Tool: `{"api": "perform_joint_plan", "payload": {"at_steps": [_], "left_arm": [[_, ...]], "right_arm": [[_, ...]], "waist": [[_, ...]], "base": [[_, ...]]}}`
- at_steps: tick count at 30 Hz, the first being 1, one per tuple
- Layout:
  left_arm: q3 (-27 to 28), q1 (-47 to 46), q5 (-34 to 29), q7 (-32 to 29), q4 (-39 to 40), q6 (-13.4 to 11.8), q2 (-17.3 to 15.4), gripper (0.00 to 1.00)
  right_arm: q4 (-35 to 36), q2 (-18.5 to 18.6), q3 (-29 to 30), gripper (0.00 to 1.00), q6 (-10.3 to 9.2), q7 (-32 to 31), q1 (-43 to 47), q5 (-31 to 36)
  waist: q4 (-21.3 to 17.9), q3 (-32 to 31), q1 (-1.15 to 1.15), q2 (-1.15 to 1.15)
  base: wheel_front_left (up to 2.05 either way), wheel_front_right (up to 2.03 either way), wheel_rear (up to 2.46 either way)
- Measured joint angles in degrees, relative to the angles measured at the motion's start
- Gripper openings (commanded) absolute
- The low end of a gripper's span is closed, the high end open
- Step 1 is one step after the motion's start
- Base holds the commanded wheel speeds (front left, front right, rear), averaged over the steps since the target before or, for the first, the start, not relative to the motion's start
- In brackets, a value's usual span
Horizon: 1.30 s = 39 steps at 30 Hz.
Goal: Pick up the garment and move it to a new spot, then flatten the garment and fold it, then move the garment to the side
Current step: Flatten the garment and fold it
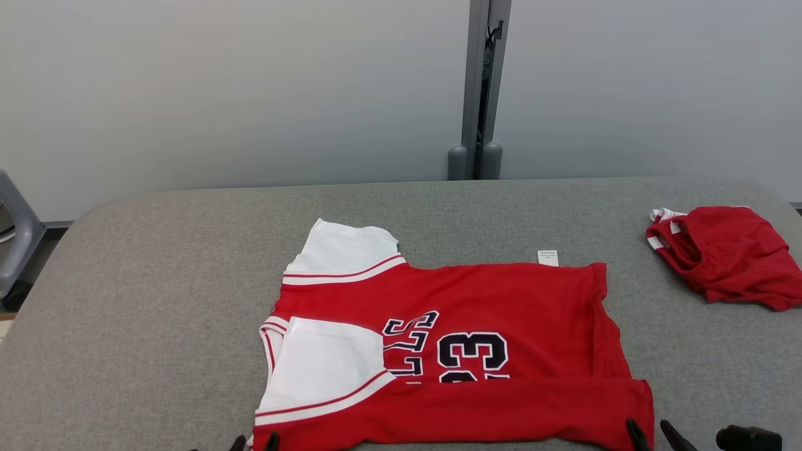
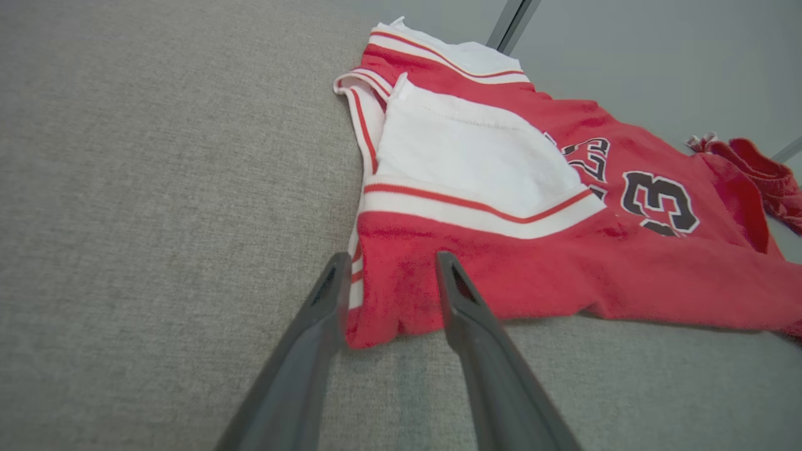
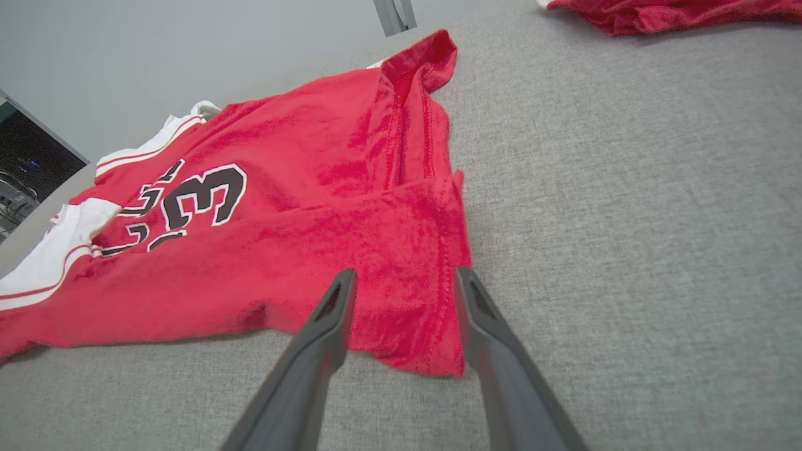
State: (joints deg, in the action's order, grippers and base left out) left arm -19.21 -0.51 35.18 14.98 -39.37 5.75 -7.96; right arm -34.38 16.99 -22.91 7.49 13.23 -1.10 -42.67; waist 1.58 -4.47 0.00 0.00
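Note:
The garment (image 1: 501, 294) is a red jersey with white sleeves and a dark 23, lying flat on the grey padded table (image 1: 156, 282). Its near hem is folded up over the body in a long red band. My left gripper (image 1: 255, 443) is open at the band's near left corner; in the left wrist view that corner of the jersey (image 2: 564, 275) lies between the spread fingers of the left gripper (image 2: 391, 257). My right gripper (image 1: 648, 432) is open at the near right corner. In the right wrist view the right gripper (image 3: 406, 271) straddles the jersey's (image 3: 301, 138) loose corner.
A second red garment (image 1: 733, 250) lies bunched at the table's far right, also visible as a red heap (image 2: 764, 169) and a red edge (image 3: 658, 9). A grey post (image 1: 479, 94) stands behind the table, and a grey chair (image 1: 15, 238) is at the left.

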Motion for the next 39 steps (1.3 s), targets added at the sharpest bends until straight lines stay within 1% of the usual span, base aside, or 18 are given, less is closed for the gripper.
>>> {"api": "perform_joint_plan", "payload": {"at_steps": [5, 9, 14, 17, 21, 26, 30, 39], "left_arm": [[4.0, 0.6, -2.5, 0.0, 5.9, -0.7, -0.1, 1.0], [9.5, 1.9, -5.9, 0.0, 13.3, -1.8, -0.1, 1.0], [15.7, 3.5, -10.3, 0.0, 21.2, -2.2, 0.3, 1.0], [18.1, 3.9, -13.0, 0.0, 24.1, -2.2, 0.0, 1.0], [19.4, 4.7, -17.0, 0.0, 27.1, -2.2, -0.6, 1.0], [20.6, 6.0, -18.1, 0.0, 29.5, -2.3, -0.8, 1.0], [20.5, 8.0, -18.3, 0.0, 30.3, -2.8, -0.3, 1.0], [20.3, 10.7, -18.3, 0.0, 29.3, -3.5, 0.0, 1.0]], "right_arm": [[2.3, -0.6, 3.9, 1.0, 0.0, 1.0, -0.1, 3.2], [6.1, -1.5, 7.7, 1.0, 0.0, 1.5, -0.4, 6.6], [12.8, -4.0, 13.5, 1.0, 0.0, 1.7, -0.4, 11.7], [16.4, -5.5, 15.5, 1.0, 0.0, 1.7, 0.6, 15.2], [20.3, -6.9, 17.1, 1.0, 0.0, 1.7, 2.3, 19.1], [23.5, -8.2, 17.7, 1.0, 0.0, 1.7, 5.4, 22.0], [24.4, -8.8, 18.0, 1.0, 0.0, 1.8, 7.4, 22.9], [23.8, -9.4, 19.6, 1.0, 0.0, 1.7, 9.0, 23.1]], "waist": [[-0.2, -0.4, 0.0, 0.0], [-0.4, -0.8, 0.0, 0.0], [-0.5, -1.2, 0.0, 0.0], [-0.4, -1.3, 0.0, 0.0], [-0.2, -1.6, 0.0, 0.0], [0.3, -1.9, 0.0, 0.0], [0.5, -1.9, 0.0, 0.0], [0.4, -2.0, 0.0, 0.0]], "base": [[0.0, 0.0, 0.0], [0.0, 0.0, 0.0], [0.0, 0.0, 0.0], [0.0, 0.0, 0.0], [0.0, 0.0, 0.0], [0.0, 0.0, 0.0], [0.0, 0.0, 0.0], [0.0, 0.0, 0.0]]}}
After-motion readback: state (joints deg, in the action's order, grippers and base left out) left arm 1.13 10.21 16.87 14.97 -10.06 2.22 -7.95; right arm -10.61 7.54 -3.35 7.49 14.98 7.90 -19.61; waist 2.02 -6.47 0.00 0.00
